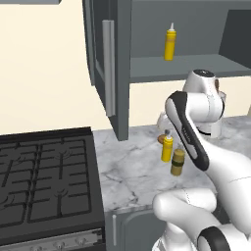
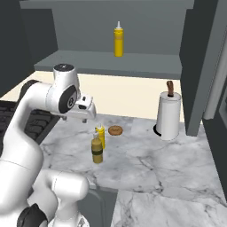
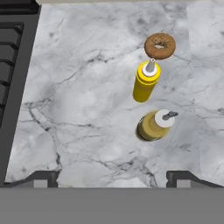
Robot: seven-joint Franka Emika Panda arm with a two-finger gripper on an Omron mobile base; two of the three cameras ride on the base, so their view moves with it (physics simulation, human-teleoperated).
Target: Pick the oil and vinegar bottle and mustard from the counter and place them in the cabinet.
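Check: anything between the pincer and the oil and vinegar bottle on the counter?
Nothing visible. The open pincer looks straight down at the oil and vinegar bottle, with only bare counter between. The mustard stands just beyond it, close, and a doughnut lies farther back.

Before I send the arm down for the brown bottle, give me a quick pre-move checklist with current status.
1. Gripper open and empty: ok.
2. Oil and vinegar bottle upright on the counter: ok.
3. Gripper centred over it: not ok, bottle sits off to one side in the hand view.
4. Room beside the mustard: cannot tell, they stand close together.
5. Cabinet open, shelf space beside the yellow bottle already there: ok.
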